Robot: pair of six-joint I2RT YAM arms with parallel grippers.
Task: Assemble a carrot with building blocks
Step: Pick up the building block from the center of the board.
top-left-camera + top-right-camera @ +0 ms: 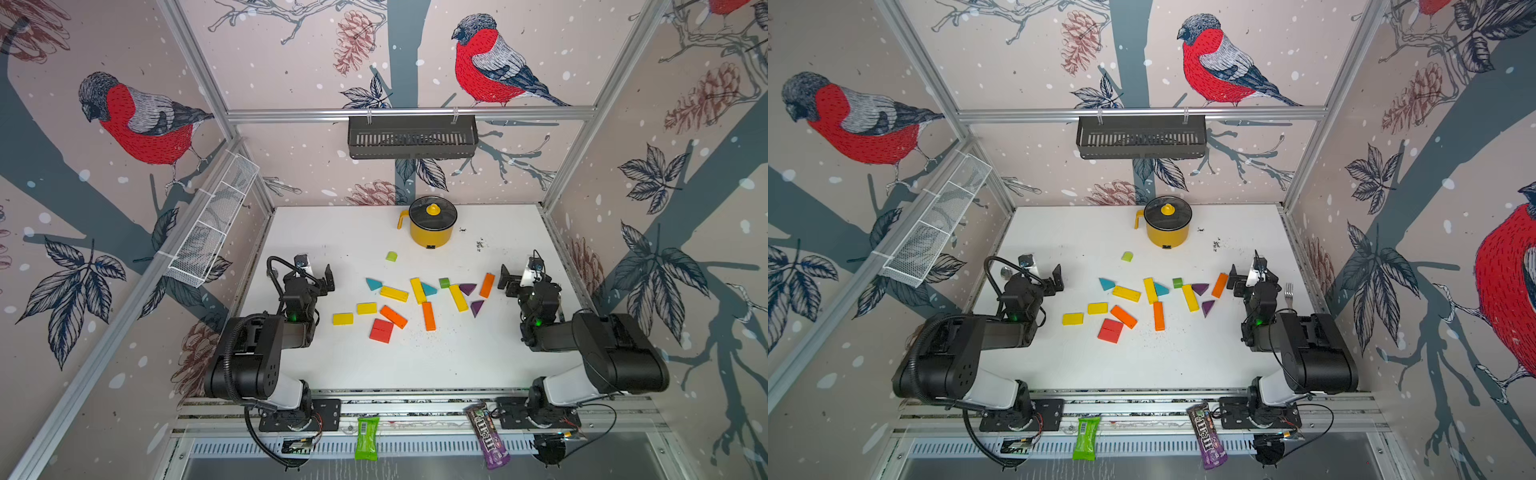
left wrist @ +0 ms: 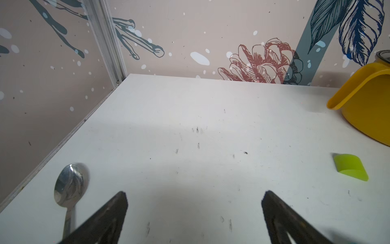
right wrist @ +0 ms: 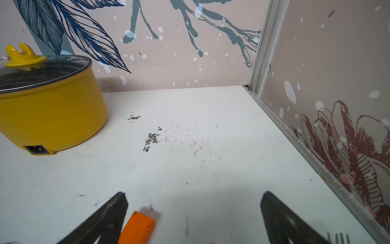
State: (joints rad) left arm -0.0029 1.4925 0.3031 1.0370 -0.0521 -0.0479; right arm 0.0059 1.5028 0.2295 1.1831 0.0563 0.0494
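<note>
Hovering low at nine o'clock over the white tabletop (image 1: 332, 365), jaws spread wide with nothing between them: left gripper (image 1: 318, 270). Mirrored at three o'clock by right gripper (image 1: 517, 274), equally released and bare. Lying just beside the right gripper, on its nine o'clock side and apart from it: slanted orange rectangular block (image 1: 487, 285), seen in the right wrist view as an orange end beside one jaw.

Scattered flat across the tabletop's middle, working from three o'clock toward nine: upper purple triangular block (image 1: 468, 288), lower purple triangular block (image 1: 477, 308), long yellow rectangular block (image 1: 458, 298) just beside both, small dark-green cube (image 1: 444, 283), teal triangular block (image 1: 429, 289) touching a second yellow rectangular block (image 1: 418, 290), orange rectangular block pointing twelve to six (image 1: 428, 316), third yellow rectangular block (image 1: 393, 293), tilted orange rectangular block (image 1: 393, 316) just beside a red squarish block (image 1: 381, 331) at seven o'clock, far teal triangular block (image 1: 373, 284) at ten, two short yellow rectangular blocks (image 1: 366, 308) at eight.

Set alone at eleven o'clock, between that scatter and the yellow lidded pot (image 1: 431, 235): lime-green rounded piece (image 1: 391, 256). Standing at twelve o'clock near the back edge: that pot. Resting at the nine o'clock edge beside the left gripper: metal spoon (image 2: 68, 186); at the three o'clock edge beside the right gripper: metal fork (image 1: 1288, 291).
</note>
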